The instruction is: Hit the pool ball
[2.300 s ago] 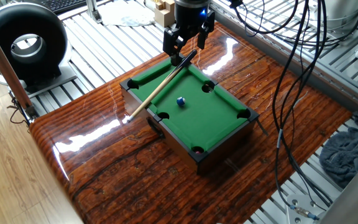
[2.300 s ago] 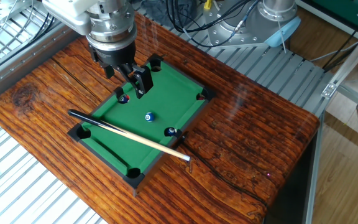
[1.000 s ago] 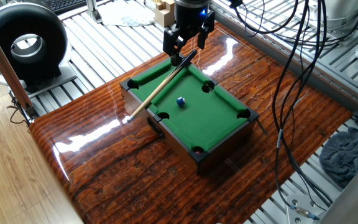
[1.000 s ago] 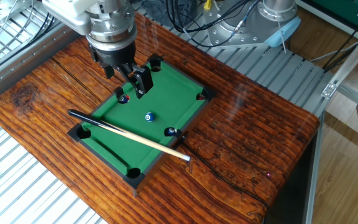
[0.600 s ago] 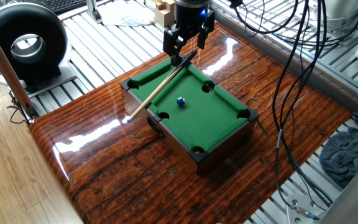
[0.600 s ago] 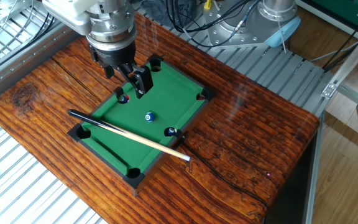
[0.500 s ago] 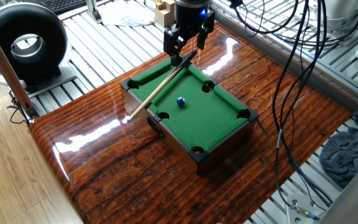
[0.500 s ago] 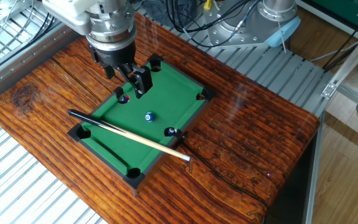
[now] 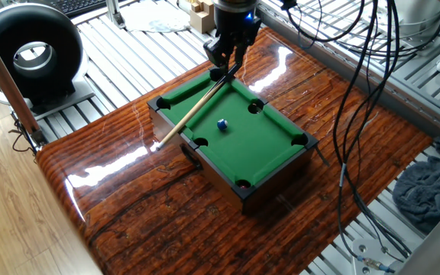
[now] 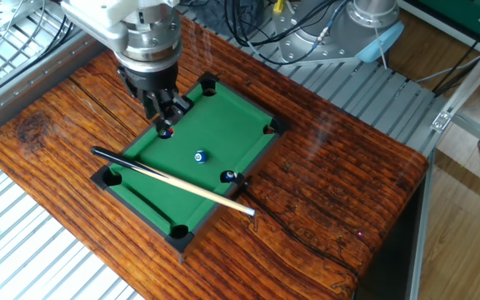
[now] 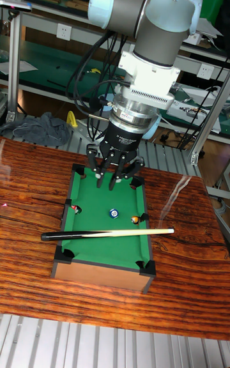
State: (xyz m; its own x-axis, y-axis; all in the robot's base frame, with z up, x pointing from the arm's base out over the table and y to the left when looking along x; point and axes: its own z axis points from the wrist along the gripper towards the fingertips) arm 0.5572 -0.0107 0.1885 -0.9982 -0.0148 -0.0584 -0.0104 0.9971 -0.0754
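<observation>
Pool ball (image 9: 221, 124) shows a white spot, its marking unreadable.

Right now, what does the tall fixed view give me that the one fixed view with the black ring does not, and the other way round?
Only the tall fixed view: an orange ball by a side pocket, and the arm's wrist above the tool. Only the one fixed view: a black ring-shaped device and wooden blocks beyond the wooden table. Both: the blue pool ball on the green felt, the cue lying across the mini table, and the tool hanging over one end of the felt.
</observation>
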